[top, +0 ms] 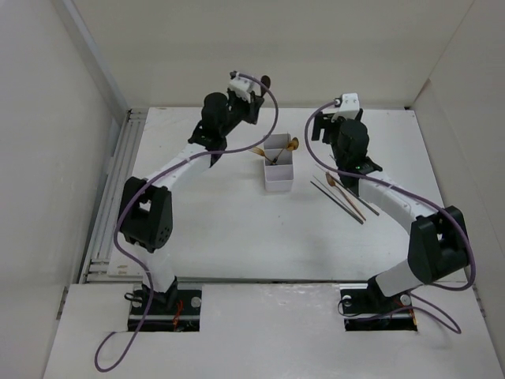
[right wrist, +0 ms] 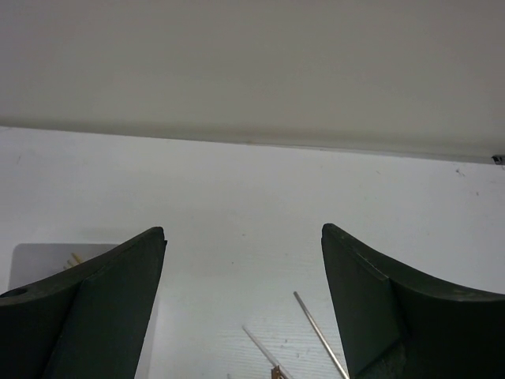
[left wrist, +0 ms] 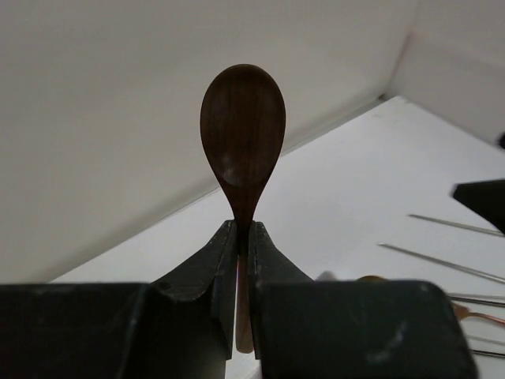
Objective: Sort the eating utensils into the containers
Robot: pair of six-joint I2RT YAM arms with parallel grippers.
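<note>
A brown spoon (left wrist: 243,134) stands upright in my left gripper (left wrist: 243,233), the jaws clenched on its handle just under the bowl, which rises above the fingertips; from above, I hold that spoon (top: 266,80) raised at the far end of the table (top: 237,237), close to the back wall (top: 260,47), beyond and a little left of the white box (top: 278,188). The box sits mid-table between my two arms; its middle compartment holds a few gold utensils (top: 288,146) leaning out over the rim. Just right of the box, several chopsticks (top: 343,197) lie loose on the table in a slanted bundle, a gold spoon (top: 332,180) among them. My right gripper (right wrist: 243,229) hangs above them, jaws spread wide and grasping nothing; two chopstick ends (right wrist: 319,335) show between its fingers.
</note>
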